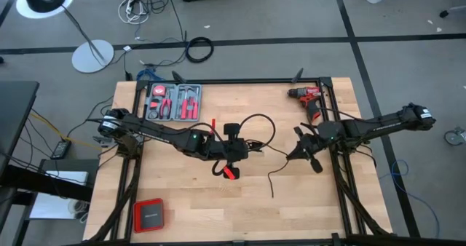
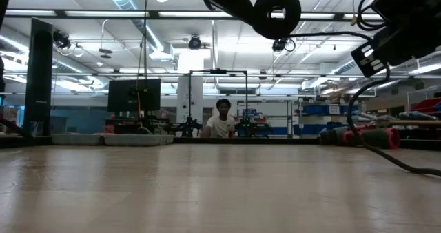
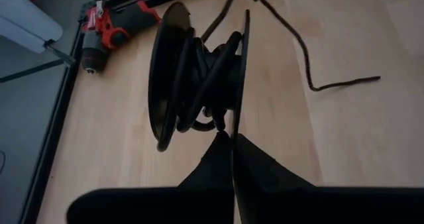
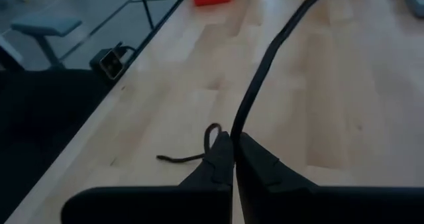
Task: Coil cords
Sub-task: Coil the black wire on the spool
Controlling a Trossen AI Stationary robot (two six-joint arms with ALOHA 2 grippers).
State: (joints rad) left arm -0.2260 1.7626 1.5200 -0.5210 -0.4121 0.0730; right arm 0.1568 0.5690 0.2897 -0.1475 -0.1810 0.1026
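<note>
The thin black cord is partly wound on a black reel. From the reel it loops over the table's middle to my right gripper, which is shut on it. Its free end lies on the wood. My left gripper is at the table's middle, shut on the reel. In the low view the reel hangs well above the tabletop. My left gripper pinches the rim of one reel flange between its two fingers, which slant downward from the table's left. The reel stands on edge beyond the fingertips, clear of the table, with cord turns around its hub. My right gripper pinches the cord between its two fingertips, a short way from its free end, slanting down from the table's right. The long part runs up and away toward the reel. The short tail curls down beside the fingers onto the wood, slack.
A red drill lies at the far right corner. An open case of red-handled pliers sits at the far left. A flat red box is at the near left. A person sits in the room beyond the table.
</note>
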